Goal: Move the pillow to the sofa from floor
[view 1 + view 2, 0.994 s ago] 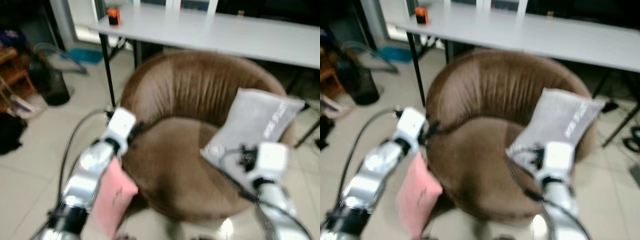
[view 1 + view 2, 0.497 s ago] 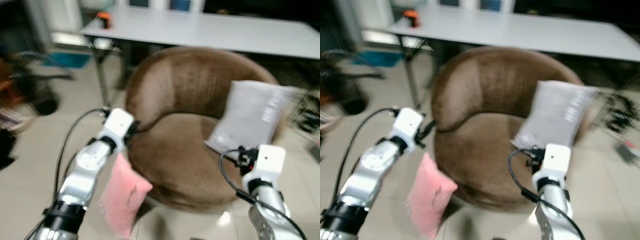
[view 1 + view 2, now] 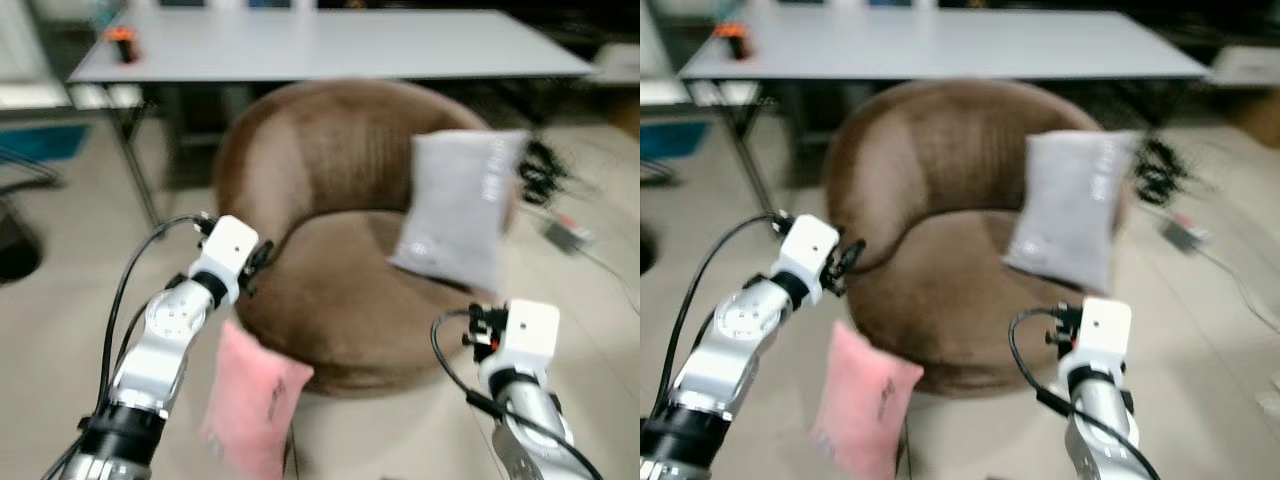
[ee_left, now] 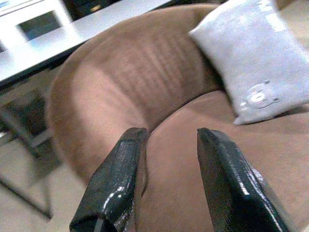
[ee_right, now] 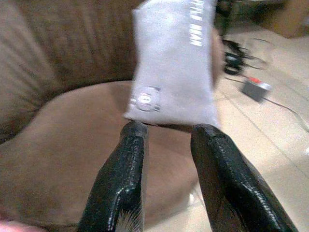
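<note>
Pink pillow (image 3: 250,410) lies on the tiled floor (image 3: 60,330), leaning against the front of the round brown sofa (image 3: 340,250), below the left arm; a grey pillow (image 3: 455,210) w/ white lettering stands propped against the sofa's backrest on the right side. Left gripper (image 4: 166,145) hangs in the air short of the sofa, fingers apart, nothing between them; right gripper (image 5: 166,145) is also in the air short of the sofa, facing the grey pillow, fingers likewise apart & empty. A grey table (image 3: 330,45) w/ a small orange thing (image 3: 122,42) stands behind the sofa.
</note>
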Controlling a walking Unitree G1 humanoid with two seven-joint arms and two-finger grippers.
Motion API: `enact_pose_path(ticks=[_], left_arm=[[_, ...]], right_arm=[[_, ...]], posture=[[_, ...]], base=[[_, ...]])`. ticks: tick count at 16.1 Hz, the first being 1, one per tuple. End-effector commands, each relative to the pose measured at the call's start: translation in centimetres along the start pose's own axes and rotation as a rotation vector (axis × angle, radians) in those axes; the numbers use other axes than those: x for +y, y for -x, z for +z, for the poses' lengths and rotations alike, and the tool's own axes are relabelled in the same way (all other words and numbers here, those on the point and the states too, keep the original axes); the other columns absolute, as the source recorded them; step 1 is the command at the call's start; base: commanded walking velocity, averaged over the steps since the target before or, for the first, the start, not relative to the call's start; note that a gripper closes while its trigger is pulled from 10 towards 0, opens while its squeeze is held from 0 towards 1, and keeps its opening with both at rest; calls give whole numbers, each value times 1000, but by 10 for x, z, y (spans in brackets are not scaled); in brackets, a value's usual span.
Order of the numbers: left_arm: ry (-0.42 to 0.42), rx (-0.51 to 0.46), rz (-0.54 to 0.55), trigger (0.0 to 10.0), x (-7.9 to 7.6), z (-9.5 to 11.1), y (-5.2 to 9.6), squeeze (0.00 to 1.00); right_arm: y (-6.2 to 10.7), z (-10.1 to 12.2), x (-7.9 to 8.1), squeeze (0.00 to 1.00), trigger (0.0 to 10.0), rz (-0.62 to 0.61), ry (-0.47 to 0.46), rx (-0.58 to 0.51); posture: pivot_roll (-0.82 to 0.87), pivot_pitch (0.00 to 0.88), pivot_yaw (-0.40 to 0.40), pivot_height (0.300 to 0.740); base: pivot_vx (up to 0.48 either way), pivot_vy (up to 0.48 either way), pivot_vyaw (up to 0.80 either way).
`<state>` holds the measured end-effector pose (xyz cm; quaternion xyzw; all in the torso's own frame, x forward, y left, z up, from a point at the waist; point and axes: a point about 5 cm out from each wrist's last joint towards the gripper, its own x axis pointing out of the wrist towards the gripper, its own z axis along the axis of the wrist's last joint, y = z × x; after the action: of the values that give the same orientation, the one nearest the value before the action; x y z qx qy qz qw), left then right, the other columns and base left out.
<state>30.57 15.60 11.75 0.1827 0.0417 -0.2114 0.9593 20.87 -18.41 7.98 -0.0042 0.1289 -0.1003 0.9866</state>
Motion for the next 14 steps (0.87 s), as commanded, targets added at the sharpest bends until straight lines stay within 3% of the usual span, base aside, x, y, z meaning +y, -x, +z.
enact_pose_path(ticks=[1, 7, 14], left_arm=[[-4, -20, -36, 10000, -10, 5, -5, 0], [0, -16, -39, 10000, -11, 4, -3, 0], [-18, -14, -46, 10000, -8, 4, -5, 0]], right_arm=[[1, 2, -7, 0, 10000, -25, 18, -10], [2, 2, -8, 0, 10000, -7, 53, -11], [3, -3, -6, 0, 10000, -24, 19, 11]], posture=[[5, 9, -19, 740], [12, 15, -27, 740], [13, 18, -6, 740]], base=[[0, 405, -800], [0, 406, -133], [0, 404, -800]])
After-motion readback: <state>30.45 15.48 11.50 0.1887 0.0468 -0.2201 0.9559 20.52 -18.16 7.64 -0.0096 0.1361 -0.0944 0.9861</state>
